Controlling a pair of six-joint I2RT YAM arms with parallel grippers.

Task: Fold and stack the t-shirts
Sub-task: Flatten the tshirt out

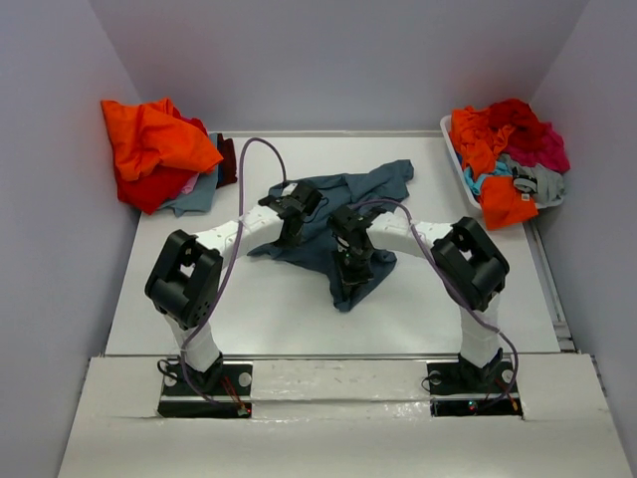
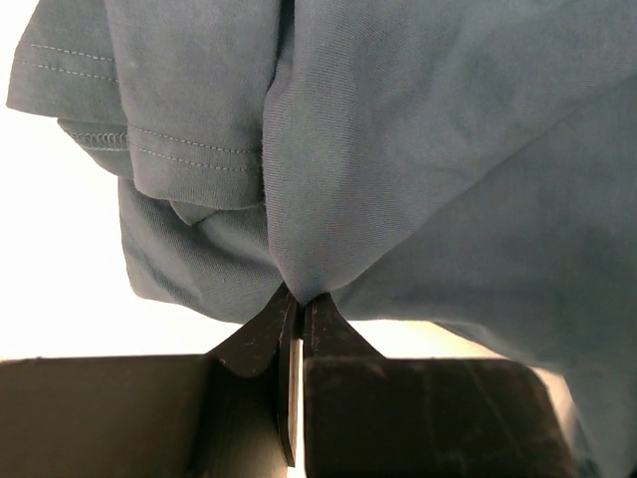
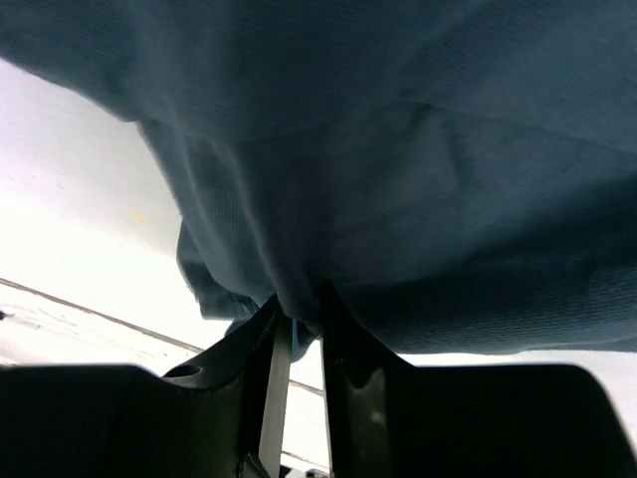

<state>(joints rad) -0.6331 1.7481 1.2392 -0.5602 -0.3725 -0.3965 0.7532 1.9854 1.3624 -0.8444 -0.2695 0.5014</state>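
Observation:
A dark slate-blue t-shirt (image 1: pixel 363 187) lies crumpled in the middle of the white table (image 1: pixel 239 308). My left gripper (image 1: pixel 292 235) stands over the shirt's left part, shut on a pinch of its cloth. In the left wrist view, the left gripper (image 2: pixel 301 297) holds a fold of the shirt (image 2: pixel 418 149), with a hemmed sleeve at upper left. My right gripper (image 1: pixel 353 267) is at the shirt's near right part. The right wrist view shows the right gripper (image 3: pixel 299 305) closed on a bunch of the shirt (image 3: pixel 418 159), which hangs over the lens.
A pile of orange, red and grey-blue t-shirts (image 1: pixel 154 149) sits at the back left corner. A white bin (image 1: pixel 453 154) at the back right holds orange, red, magenta, teal and grey shirts (image 1: pixel 508 149). Grey walls close in both sides.

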